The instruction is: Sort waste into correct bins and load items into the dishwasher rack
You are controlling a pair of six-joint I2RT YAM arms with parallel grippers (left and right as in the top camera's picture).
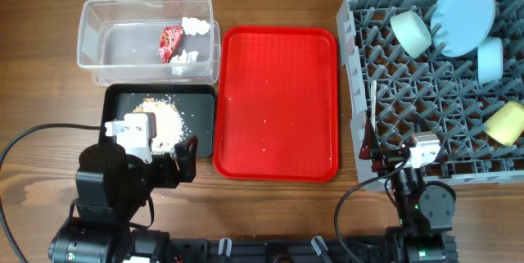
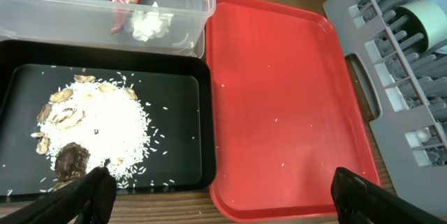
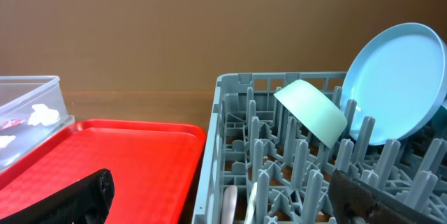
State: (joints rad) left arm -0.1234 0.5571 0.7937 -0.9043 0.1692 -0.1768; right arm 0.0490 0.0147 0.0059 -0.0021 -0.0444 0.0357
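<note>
The red snack wrapper point(image 1: 169, 42) and white tissue pieces point(image 1: 195, 25) lie in the clear tub point(image 1: 94, 46). Rice and brown food scraps point(image 2: 84, 123) lie in the black tray point(image 1: 201, 103). The grey dishwasher rack point(image 1: 354, 66) holds the light blue plate point(image 1: 463, 5), pale green bowl point(image 1: 411, 32), light blue bowl point(image 1: 490, 58), yellow cup point(image 1: 504, 122) and white cutlery point(image 1: 373, 103). My left gripper point(image 2: 223, 203) is open and empty over the near edges of the black and red trays. My right gripper point(image 3: 227, 203) is open and empty at the rack's near left corner.
The flat red serving tray point(image 1: 276, 103) lies between the black tray and the rack, with a few rice grains on it. The tub touches the black tray's far edge. In the right wrist view the plate point(image 3: 398, 81) leans upright to the right of the green bowl point(image 3: 311, 112).
</note>
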